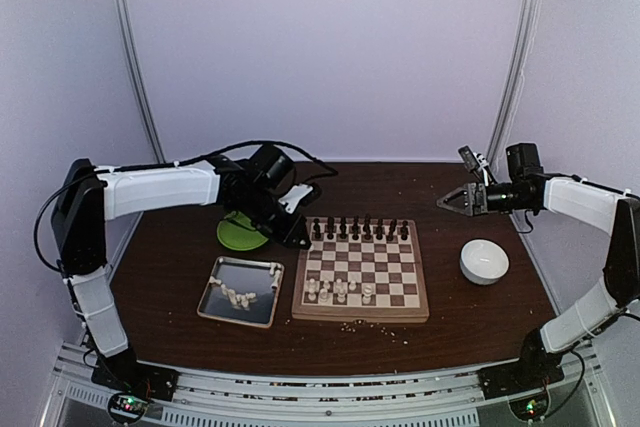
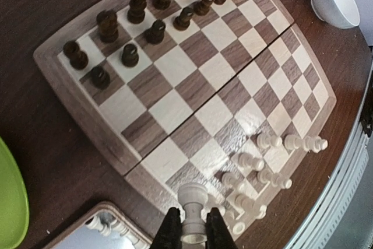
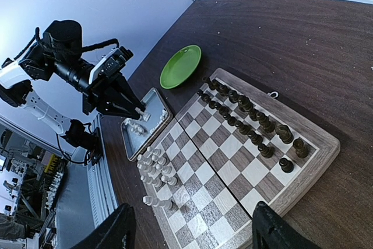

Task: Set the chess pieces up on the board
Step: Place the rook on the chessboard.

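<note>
— Two rows of dark chess pieces (image 1: 360,230) are set along the board's (image 1: 360,315) far edge. Where is white?
— Several are grouped on the near squares, and more are left in the tray (image 1: 222,305). One white piece (image 2: 192,196) is gripped by the left hand (image 2: 191,225), raised beside the board's left edge. The right hand (image 1: 455,202) is held spread above the bench (image 1: 170,257).

Robotics lab: plain pale-lilac enclosure walls (image 1: 330,47), silver slotted aluminium rail (image 1: 330,389) edging dark brown wooden table (image 1: 460,322), cluttered workspace (image 3: 23,188) beyond.
</note>
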Tool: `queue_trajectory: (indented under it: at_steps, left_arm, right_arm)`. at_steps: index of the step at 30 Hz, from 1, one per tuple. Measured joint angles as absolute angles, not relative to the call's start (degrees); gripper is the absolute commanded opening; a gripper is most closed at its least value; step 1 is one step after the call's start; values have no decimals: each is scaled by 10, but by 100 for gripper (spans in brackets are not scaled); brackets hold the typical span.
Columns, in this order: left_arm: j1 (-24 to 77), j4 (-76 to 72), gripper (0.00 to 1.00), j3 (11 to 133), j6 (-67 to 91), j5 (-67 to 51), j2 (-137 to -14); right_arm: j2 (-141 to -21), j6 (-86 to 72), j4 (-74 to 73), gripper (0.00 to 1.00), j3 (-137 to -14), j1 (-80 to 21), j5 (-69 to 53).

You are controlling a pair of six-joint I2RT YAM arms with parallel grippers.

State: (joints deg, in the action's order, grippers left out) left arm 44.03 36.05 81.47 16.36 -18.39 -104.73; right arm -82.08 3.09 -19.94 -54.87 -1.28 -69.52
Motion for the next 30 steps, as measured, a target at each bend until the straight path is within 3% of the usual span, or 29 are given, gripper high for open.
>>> queue_trajectory:
  at_steps: [11, 30]
  left_arm:
    - [514, 429, 5, 1027, 127, -104, -1208]
    - [549, 498, 12, 1110, 105, -88, -1305]
  right_arm:
    - [-820, 33, -201, 68, -549, -13, -694]
    - [-819, 38, -204, 68, -549, -13, -694]
